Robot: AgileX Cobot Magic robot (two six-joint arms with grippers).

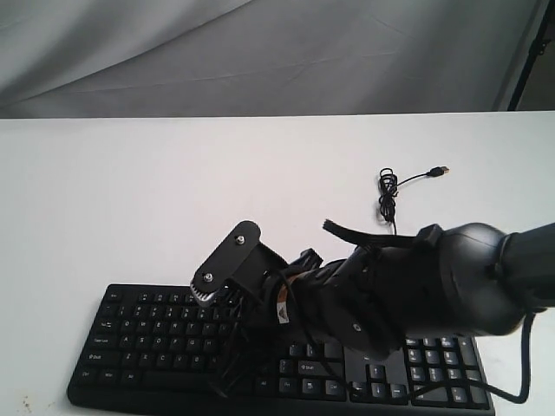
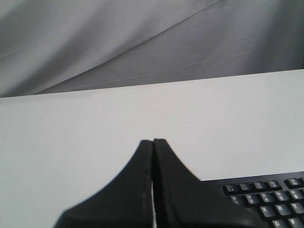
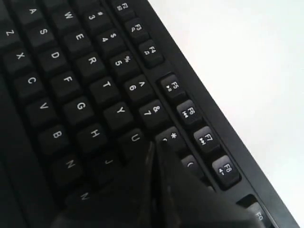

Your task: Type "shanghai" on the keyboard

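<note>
The wide flat black full-size keyboard [image 1: 147, 334] with white key legends is lying along the near edge of the white table [image 1: 130, 191], its number pad toward the right of the exterior view. Its thin black USB cable [image 1: 388, 195] is trailing back from behind the keyboard, looping on the tabletop and ending in a loose plug [image 1: 440, 171] that is lying well apart from everything else.

The black right arm [image 1: 468, 277] is reaching in from the right and crossing over the middle of the keyboard, hiding part of the letter rows. In the right wrist view the right gripper [image 3: 154, 147] is pointing down at the keyboard [image 3: 71, 95], with its two black fingers pressing together and leaving no gap. The tips are sitting over the keys just beside U, J and 8; whether they are touching a key cannot be told.

In the left wrist view the left gripper [image 2: 153, 141] is holding its fingers closed against each other with nothing between them. It is hanging over bare table, beside a corner of the keyboard [image 2: 266, 194]. A creased grey cloth backdrop [image 1: 260, 52] is hanging behind the table.
</note>
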